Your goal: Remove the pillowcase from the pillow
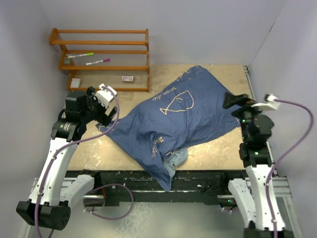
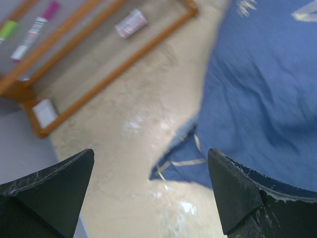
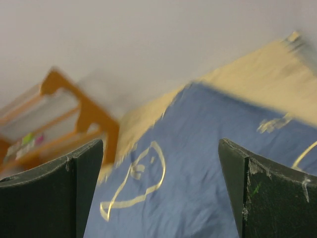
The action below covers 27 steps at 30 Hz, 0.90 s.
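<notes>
**Pillowcase not gripped; pillow out of sight**

The pillowcase [image 1: 183, 119] lies spread on a slant across the worktop [image 1: 89, 148], from the far right corner down to the middle of the near edge, where one end droops over. Its fish drawing faces up. Near that drooping end a fold shows the paler lining [image 1: 176, 156], which is probably the open mouth. No cream of the pillow shows in any view. The fabric looks flat under the fish, so I judge the pillow is not inside and no removal is left to do.

The left gripper [image 1: 106, 106] hangs by the case's left corner near the worktop's left edge. Its jaws stand wide with nothing between them. The left wrist view looks down between the fingers at bare worktop and the hem of that corner. The right gripper [image 1: 235, 101] hovers at the right edge, beside the case's right flank. It is also spread wide and empty.

A wooden rack [image 1: 99, 59] sits in the far left corner, apart from the case. On its rails lie a green-capped marker [image 1: 80, 55] and a pink-capped marker [image 1: 97, 61]. A small label [image 1: 128, 78] and a white card [image 1: 75, 83] lie along its near side.
</notes>
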### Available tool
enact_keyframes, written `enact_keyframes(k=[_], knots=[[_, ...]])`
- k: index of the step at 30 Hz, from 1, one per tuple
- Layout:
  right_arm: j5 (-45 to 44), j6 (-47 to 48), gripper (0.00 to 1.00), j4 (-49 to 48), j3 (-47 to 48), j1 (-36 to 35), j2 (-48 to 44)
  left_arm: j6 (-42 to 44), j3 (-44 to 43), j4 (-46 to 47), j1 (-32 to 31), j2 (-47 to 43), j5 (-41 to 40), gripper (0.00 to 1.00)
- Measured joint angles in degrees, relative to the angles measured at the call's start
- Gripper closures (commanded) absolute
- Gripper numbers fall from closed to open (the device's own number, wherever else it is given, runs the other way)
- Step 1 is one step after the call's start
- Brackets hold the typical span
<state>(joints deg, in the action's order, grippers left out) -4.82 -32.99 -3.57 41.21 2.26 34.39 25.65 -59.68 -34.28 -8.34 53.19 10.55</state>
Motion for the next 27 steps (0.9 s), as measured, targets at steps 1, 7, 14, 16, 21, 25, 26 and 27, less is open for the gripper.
enact_keyframes(k=[1,7,14,16,21,25,26,27], knots=[[0.68,-0.02,0.00,-0.37,-1.16,-2.58,0.59,1.60,0.00,-3.17,0.00,-0.42,1.90,0.01],[-12.15,5.38,0.00,1.60,-4.50,-46.27,13.79,7.54,0.00,-16.11,0.00,0.68,9.68,0.01],[-26.29,12.22,0.00,1.53,-0.15,-75.34,38.27,8.31,0.00,-19.17,0.63,6.47,11.65,0.01],[-27.54,13.75,0.00,1.42,2.14,-78.66,42.71,8.55,0.04,-19.15,2.08,6.88,12.13,0.01],[-26.97,16.17,0.03,0.61,6.38,-83.21,50.47,10.62,0.22,-18.99,10.73,8.35,14.97,0.01],[-25.66,16.24,0.09,1.14,8.63,-84.30,57.00,12.70,0.76,-18.97,15.08,10.40,15.15,0.01],[-25.51,16.02,0.11,1.33,8.79,-84.37,58.36,13.03,1.11,-18.99,15.23,10.34,15.32,0.01],[-25.29,15.50,0.14,1.79,8.87,-84.37,59.82,13.09,1.46,-19.04,15.39,10.10,15.67,0.01]])
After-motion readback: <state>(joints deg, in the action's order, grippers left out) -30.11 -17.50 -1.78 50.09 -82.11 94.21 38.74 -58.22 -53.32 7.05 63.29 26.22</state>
